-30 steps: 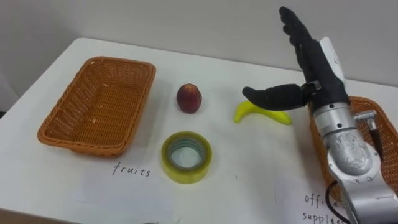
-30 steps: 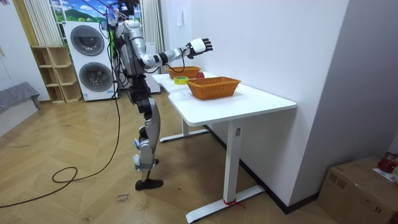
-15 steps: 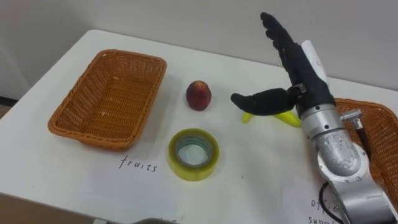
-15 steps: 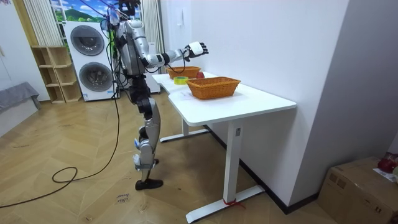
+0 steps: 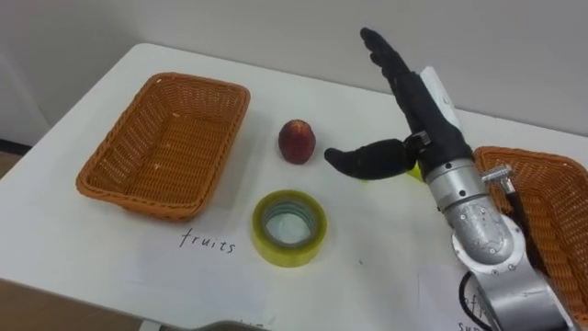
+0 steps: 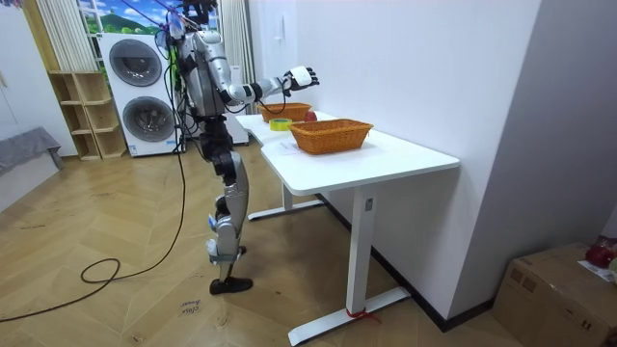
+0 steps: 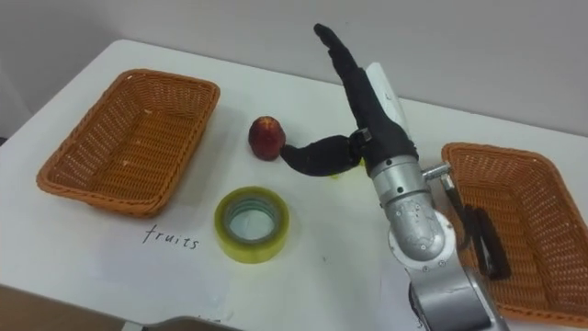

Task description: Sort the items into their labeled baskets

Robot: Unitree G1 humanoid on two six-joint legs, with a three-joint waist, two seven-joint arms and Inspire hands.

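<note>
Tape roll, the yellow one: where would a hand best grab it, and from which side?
Probably from above. The tape roll lies flat, hole up, apart from everything, so thumb inside the hole and fingers on the outer wall should pinch its ring.

- banana mostly hidden behind right hand
- right basket cut off by the left eye view's right edge
- dark thing in that basket too unclear to name

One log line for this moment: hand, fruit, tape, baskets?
right robot hand: open, over banana, not grasping | peach, tape roll: on table | left basket: empty | right basket: dark item inside
</note>
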